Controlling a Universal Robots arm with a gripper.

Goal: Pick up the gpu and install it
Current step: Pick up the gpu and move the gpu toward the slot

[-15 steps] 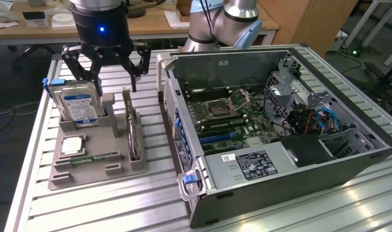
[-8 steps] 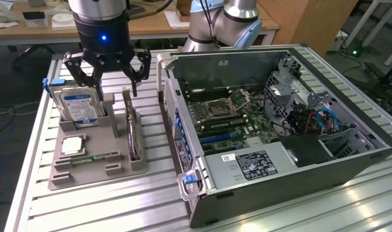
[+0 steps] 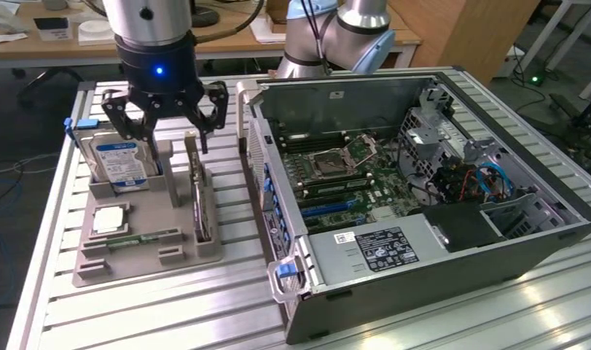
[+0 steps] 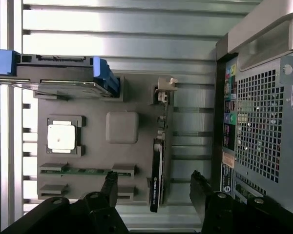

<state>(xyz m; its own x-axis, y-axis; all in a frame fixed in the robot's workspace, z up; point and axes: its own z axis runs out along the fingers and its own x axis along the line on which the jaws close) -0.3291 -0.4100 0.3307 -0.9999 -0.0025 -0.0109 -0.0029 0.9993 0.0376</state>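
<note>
End effector (image 3: 173, 138) open, empty, above parts tray (image 3: 140, 262); gpu (image 3: 200, 200) upright on edge in tray slot. Risk: skewed descent, finger clips card edge or hard drive (image 3: 120, 162) in tray, tipping gpu.

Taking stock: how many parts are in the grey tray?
4: hard drive upright at one end, processor flat beside memory stick, gpu on edge toward the case.
</note>
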